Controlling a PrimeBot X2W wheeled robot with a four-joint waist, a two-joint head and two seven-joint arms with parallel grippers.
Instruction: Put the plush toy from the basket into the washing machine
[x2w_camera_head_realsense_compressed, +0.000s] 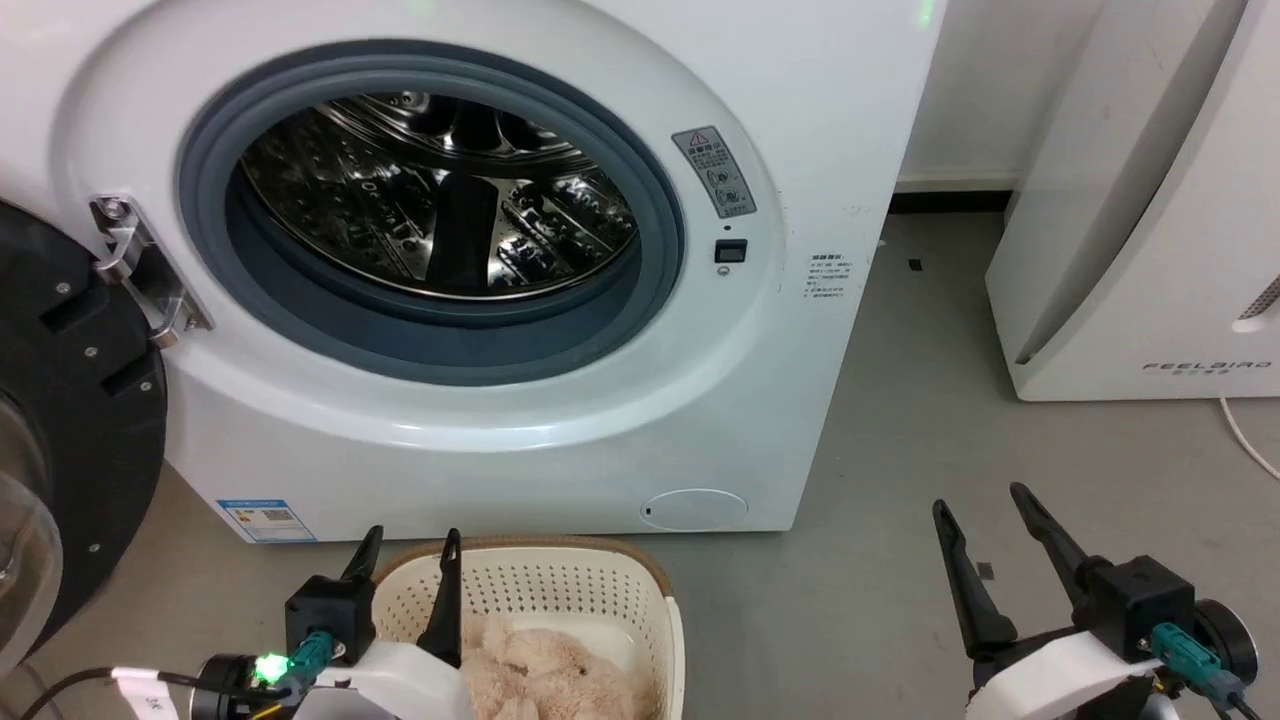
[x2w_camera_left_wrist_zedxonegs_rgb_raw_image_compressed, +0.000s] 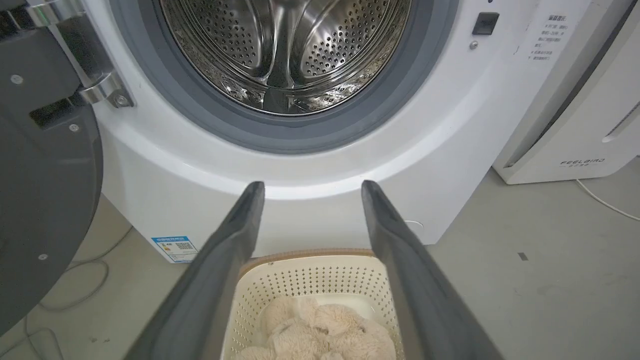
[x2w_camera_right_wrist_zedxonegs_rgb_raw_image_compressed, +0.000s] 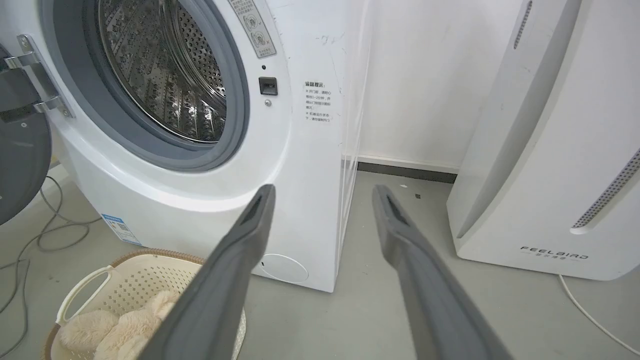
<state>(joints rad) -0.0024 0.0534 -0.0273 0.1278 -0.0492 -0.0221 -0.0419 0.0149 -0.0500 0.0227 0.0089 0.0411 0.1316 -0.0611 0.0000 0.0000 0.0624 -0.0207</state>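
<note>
Plush toy (x2w_camera_head_realsense_compressed: 540, 665) in basket (x2w_camera_head_realsense_compressed: 560, 588); washing machine (x2w_camera_head_realsense_compressed: 750, 400) w/ door (x2w_camera_head_realsense_compressed: 80, 400) open.

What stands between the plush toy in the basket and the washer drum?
Nothing visible. The door of the washing machine is swung open to the left, its porthole is unobstructed, and the plush toy lies uncovered in the basket below, near the open left tool.

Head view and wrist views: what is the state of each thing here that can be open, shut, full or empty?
washing machine, door open
drum, nothing seen inside
basket, upright, holding the plush toy
plush toy, lying in the basket, not gripped
left gripper, open, empty
right gripper, open, empty
</note>
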